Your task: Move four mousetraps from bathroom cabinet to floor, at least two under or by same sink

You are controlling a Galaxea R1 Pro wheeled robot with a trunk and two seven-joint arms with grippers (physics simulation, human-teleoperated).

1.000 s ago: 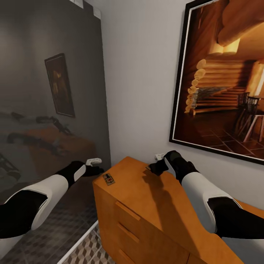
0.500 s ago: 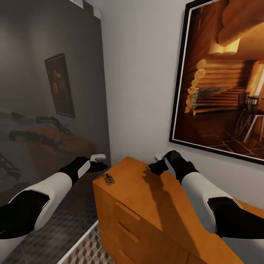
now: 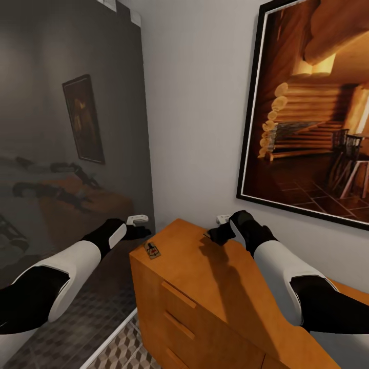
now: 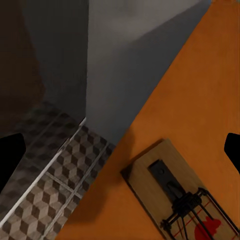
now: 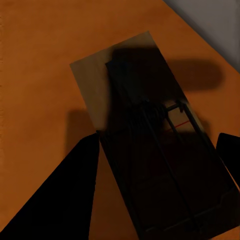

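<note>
Nearest you, the bathroom floor (image 3: 120, 351) shows its cube-pattern tiles in a narrow strip between the dark glossy wall panel (image 3: 66, 128) on your left and the cabinet (image 3: 205, 287). That strip is tight. The cabinet's front left corner stands just beside it, and the drawer fronts with their bar handles run off toward the lower right.

One mousetrap (image 3: 152, 250) lies flat on the cabinet top right at the left edge, near the front corner. Its long axis runs away from that edge, the wire end toward you. In the left wrist view the same mousetrap (image 4: 175, 197) sits close to the rim of the orange top, with floor tiles below the drop.

Your left gripper (image 3: 137, 221) hovers off the cabinet's left side, over the gap, near that trap but apart from it. Its fingers (image 4: 11, 155) stand wide apart at both borders of the wrist view and touch nothing.

Farther back, your right gripper (image 3: 214, 234) is low over the cabinet top close to the white wall (image 3: 200, 102). A second mousetrap (image 5: 150, 145) lies flat in shadow between its fingers (image 5: 60, 195), long axis running along them. The fingers are spread on either side; you cannot tell whether they touch the board.

A large framed cabin picture (image 3: 312, 107) hangs above the cabinet's far edge.
</note>
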